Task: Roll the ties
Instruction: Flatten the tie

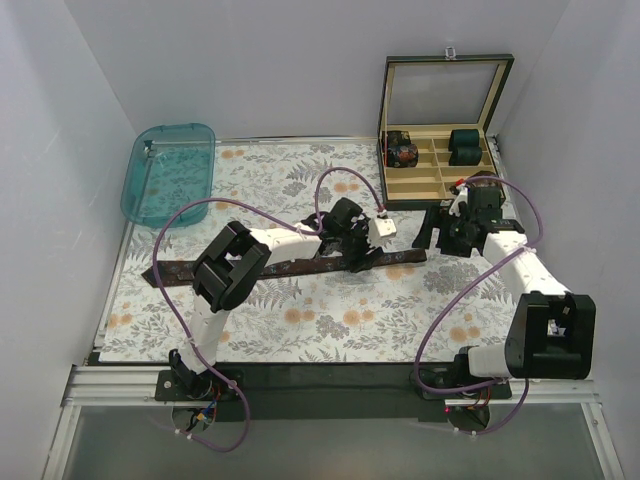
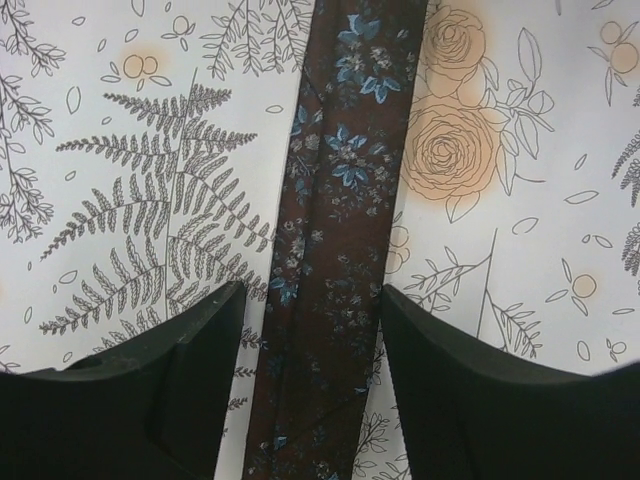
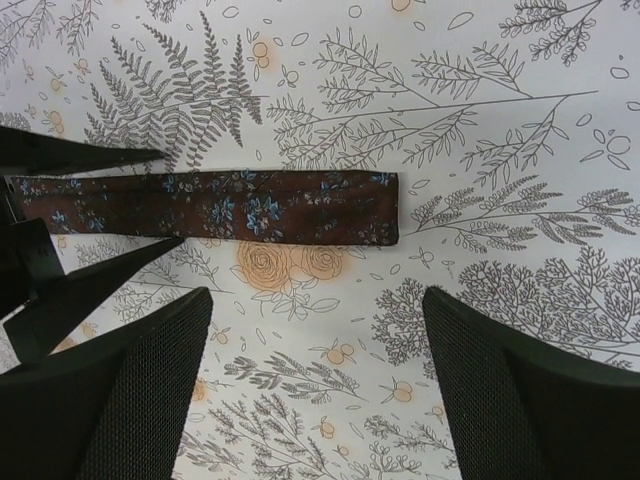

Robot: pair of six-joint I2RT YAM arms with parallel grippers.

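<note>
The biggest thing is the flowery table cloth [image 1: 300, 330], and the brown tie [image 1: 170, 272] lies flat on it, stretched out long from left to right. None of the tie is rolled yet. Behind the tie's left end sits a see-through blue tray [image 1: 168, 172]. Behind the tie's right end sits an open box [image 1: 437, 192] with little rooms in it. A few rolled bundles [image 1: 465, 145] are tucked in its back rooms. The left gripper [image 2: 312, 295] is down over the tie, partway along it. One finger is on each side of the strip, and the jaws are apart, not pinching. The right gripper [image 3: 315, 300] hangs just beside the tie's flat right end. Its jaws are wide and nothing is in them. Up close the tie [image 2: 335, 250] has small blue flowers and a fold line running down it. Things could go wrong from here. If the left fingers squeeze too low, they may grab the table cloth too. If they squeeze off to one side, the thin tie may bunch up or slip away. If the end is turned crooked, the roll may come out like a cone. The two grippers are near each other, so they might bump.
</note>
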